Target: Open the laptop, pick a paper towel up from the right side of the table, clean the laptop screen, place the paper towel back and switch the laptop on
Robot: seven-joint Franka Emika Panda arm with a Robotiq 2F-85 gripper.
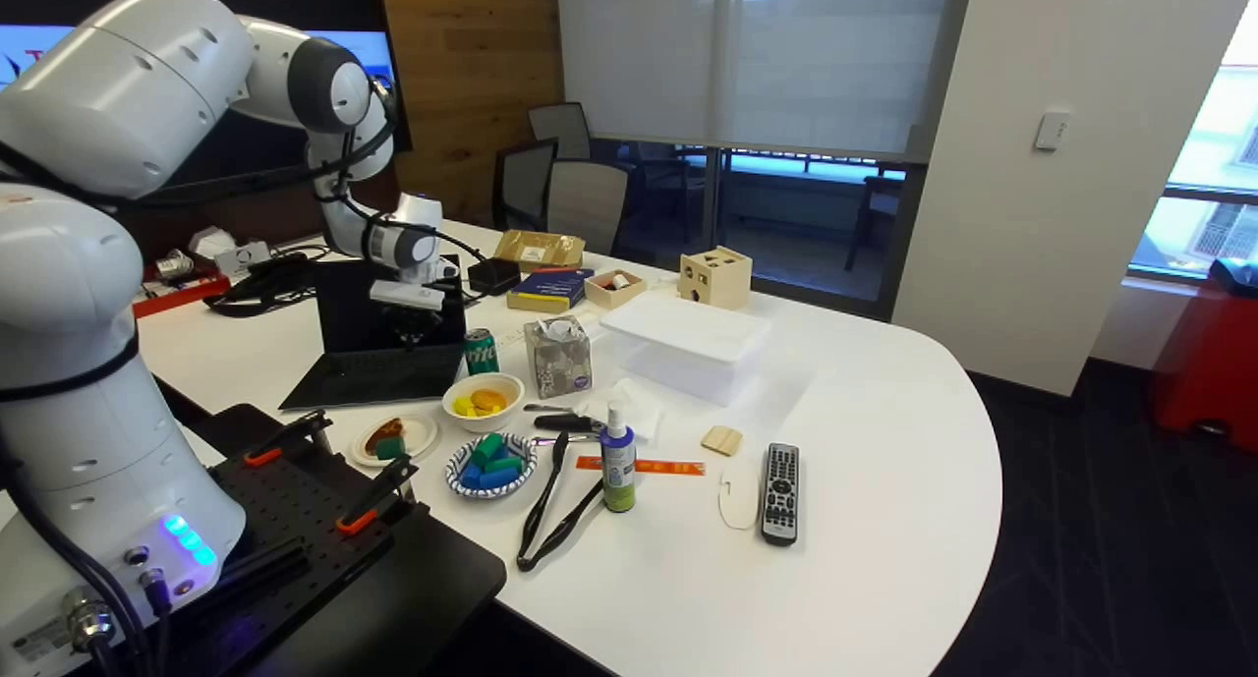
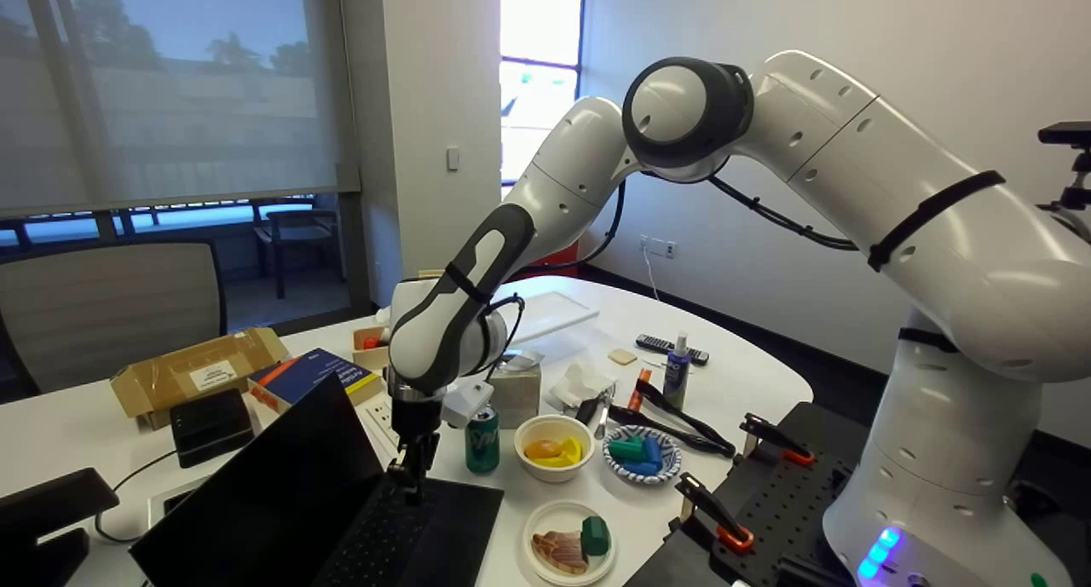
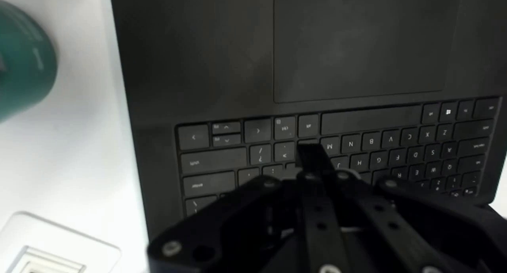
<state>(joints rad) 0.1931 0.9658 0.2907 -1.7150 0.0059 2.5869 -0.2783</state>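
The laptop stands open on the white table [image 1: 865,579], its dark keyboard base [image 1: 369,377] flat and its black laptop screen [image 1: 344,309] raised. Base [image 2: 443,527] and dark screen [image 2: 273,485] also show in an exterior view. My gripper [image 3: 311,148] is shut and empty, fingertips together, over the right part of the keyboard; whether it touches the keys I cannot tell. Both exterior views show the gripper [image 1: 411,338] [image 2: 409,489] in front of the screen. The white paper towel [image 1: 639,409] lies crumpled beside the tissue box, and shows also in an exterior view [image 2: 580,385].
A green can [image 2: 482,442] stands close to the laptop's right edge, with a tissue box [image 1: 558,358] beyond. A bowl [image 1: 483,402], a plate [image 2: 569,543], tongs [image 1: 555,520] and a spray bottle [image 1: 618,466] are nearby. A black box [image 2: 211,425] stands behind the screen.
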